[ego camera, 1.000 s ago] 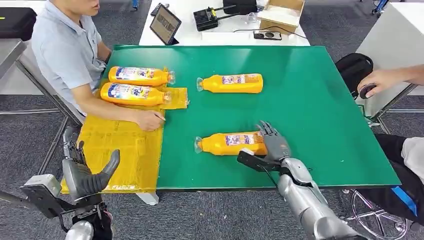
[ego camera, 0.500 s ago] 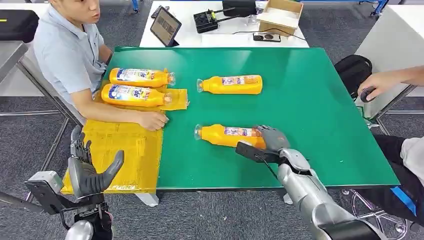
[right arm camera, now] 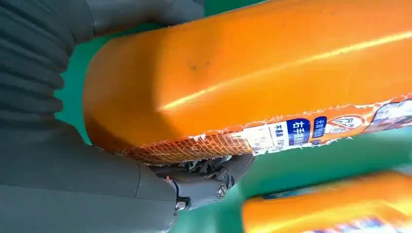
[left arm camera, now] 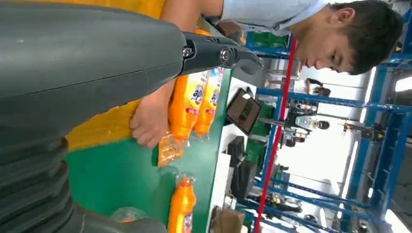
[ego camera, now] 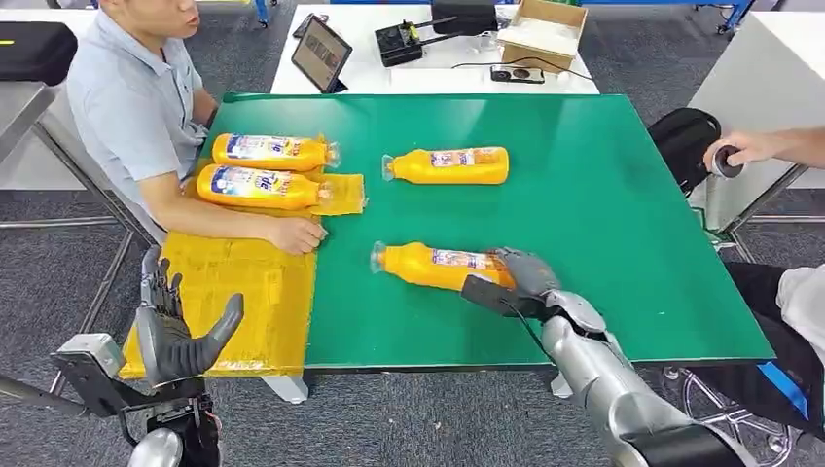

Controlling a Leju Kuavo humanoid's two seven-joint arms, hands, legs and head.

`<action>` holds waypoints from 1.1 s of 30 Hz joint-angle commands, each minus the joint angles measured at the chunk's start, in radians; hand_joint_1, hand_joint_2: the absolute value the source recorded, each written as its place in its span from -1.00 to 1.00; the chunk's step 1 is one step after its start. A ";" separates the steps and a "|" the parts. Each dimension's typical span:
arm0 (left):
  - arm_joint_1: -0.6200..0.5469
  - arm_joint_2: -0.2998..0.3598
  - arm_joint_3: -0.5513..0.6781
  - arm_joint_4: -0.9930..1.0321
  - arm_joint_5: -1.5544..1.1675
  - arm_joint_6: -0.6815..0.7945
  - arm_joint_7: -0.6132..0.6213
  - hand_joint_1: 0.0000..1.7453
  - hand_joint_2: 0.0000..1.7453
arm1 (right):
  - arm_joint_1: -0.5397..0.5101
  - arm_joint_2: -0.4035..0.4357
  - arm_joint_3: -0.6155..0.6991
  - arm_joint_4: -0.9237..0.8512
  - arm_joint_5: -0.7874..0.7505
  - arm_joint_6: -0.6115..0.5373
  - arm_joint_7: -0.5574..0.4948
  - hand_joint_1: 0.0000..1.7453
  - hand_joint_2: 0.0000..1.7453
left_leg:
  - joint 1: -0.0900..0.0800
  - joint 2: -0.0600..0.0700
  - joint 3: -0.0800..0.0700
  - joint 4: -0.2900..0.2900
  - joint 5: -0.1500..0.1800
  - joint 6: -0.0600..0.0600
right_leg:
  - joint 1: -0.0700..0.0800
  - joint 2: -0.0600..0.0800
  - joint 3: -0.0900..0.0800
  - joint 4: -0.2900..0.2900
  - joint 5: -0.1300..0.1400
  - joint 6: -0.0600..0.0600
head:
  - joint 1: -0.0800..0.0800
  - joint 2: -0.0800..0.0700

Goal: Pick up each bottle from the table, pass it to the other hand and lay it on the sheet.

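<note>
Right hand point(ego camera: 528, 275) gripping bottle point(ego camera: 438, 266), neck end still down on the table

Lab: blue racking point(left arm camera: 388, 145), electronics bench point(ego camera: 428, 68)

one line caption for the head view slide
Right hand grips an orange bottle on the green table.

A green-topped table point(ego camera: 603, 195) fills the middle of the frame. At lower centre, the robot's grey right hand point(ego camera: 525, 277) grips the base of an orange plastic bottle point(ego camera: 433, 265) lying on its side. Another orange bottle point(ego camera: 448, 165) lies above it. At left, two more orange bottles point(ego camera: 261, 167) rest on a yellow sheet point(ego camera: 233, 292), beside a seated person's forearm point(ego camera: 229, 224). The left hand point(ego camera: 175, 336) hovers at lower left, fingers spread and holding nothing.
</note>
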 commanded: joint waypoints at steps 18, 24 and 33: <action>0.056 0.088 -0.126 0.101 -0.002 -0.171 -0.039 -1.00 1.00 | 0.232 0.107 -0.189 -0.372 -0.384 -0.071 -0.224 1.00 1.00 | -0.001 0.000 -0.007 -0.002 -0.002 0.002 | 0.000 0.000 -0.006 0.000 -0.002 -0.003 | 0.000 0.000; 0.084 0.109 -0.227 0.154 -0.033 -0.313 -0.043 -1.00 1.00 | 0.274 0.132 -0.121 -0.485 -0.394 -0.054 -0.261 1.00 1.00 | -0.001 0.000 -0.011 -0.002 -0.001 0.001 | 0.000 -0.001 -0.010 0.000 -0.001 -0.003 | 0.000 0.000; 0.017 0.044 -0.218 0.176 0.039 -0.314 -0.026 -1.00 1.00 | 0.327 0.178 0.061 -0.592 -0.350 -0.042 -0.261 1.00 1.00 | -0.001 0.000 -0.013 -0.001 -0.001 0.001 | 0.000 -0.001 -0.012 0.001 -0.001 -0.003 | 0.000 0.000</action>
